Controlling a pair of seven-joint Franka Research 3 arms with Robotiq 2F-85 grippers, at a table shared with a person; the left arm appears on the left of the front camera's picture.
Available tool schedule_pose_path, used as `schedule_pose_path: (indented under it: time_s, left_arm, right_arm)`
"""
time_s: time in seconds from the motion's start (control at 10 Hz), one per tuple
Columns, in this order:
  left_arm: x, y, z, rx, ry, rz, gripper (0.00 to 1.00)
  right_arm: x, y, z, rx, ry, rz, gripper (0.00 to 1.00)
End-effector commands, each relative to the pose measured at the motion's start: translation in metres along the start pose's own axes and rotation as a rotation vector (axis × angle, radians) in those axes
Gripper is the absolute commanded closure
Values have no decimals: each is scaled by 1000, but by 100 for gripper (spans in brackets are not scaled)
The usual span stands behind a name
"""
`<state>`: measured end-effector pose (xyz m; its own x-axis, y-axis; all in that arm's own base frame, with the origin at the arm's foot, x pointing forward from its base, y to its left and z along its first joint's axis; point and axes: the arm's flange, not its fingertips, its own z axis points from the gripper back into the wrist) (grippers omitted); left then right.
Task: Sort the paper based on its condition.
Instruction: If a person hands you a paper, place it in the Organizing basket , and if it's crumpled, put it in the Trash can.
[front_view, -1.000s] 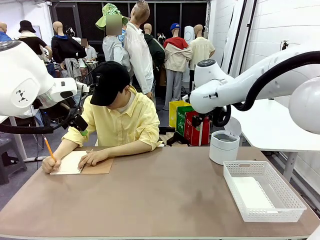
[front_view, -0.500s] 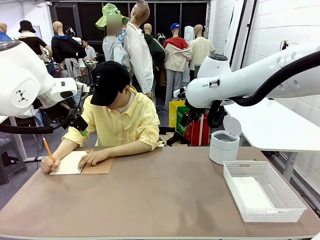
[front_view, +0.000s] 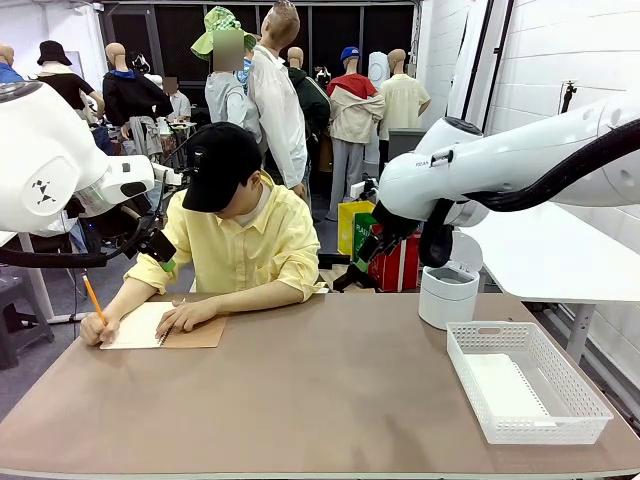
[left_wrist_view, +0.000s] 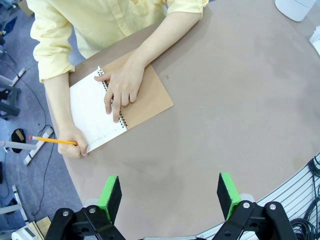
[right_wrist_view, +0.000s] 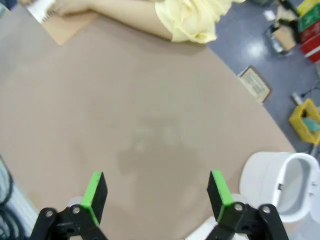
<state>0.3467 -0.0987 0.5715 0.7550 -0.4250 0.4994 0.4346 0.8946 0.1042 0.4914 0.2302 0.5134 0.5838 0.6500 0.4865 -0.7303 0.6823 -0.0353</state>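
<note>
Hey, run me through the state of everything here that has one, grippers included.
Left gripper: open, holding nothing.
Right gripper: open, holding nothing.
Notebook: open, a hand resting on it.
Pencil: gripped in the person's other hand.
Bin: lid up.
Basket: holds flat white paper.
</note>
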Motion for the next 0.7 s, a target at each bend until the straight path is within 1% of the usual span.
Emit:
schedule_pose_path:
  time_s: [0.0, 0.4, 0.5, 0.6]
  left_arm:
    - [0, 1, 0, 4, 0, -2, 0]
    - [0, 1, 0, 4, 0, -2, 0]
    - [0, 1, 0, 4, 0, -2, 0]
    - [0, 1, 0, 4, 0, -2, 0]
  right_arm:
    - [5, 3, 3, -26, 8, 3, 0]
    - [2, 1, 2, -9, 1, 12, 0]
    - [1, 9, 13, 4, -42, 4, 0]
    - [-9, 19, 27, 22, -97, 0, 0]
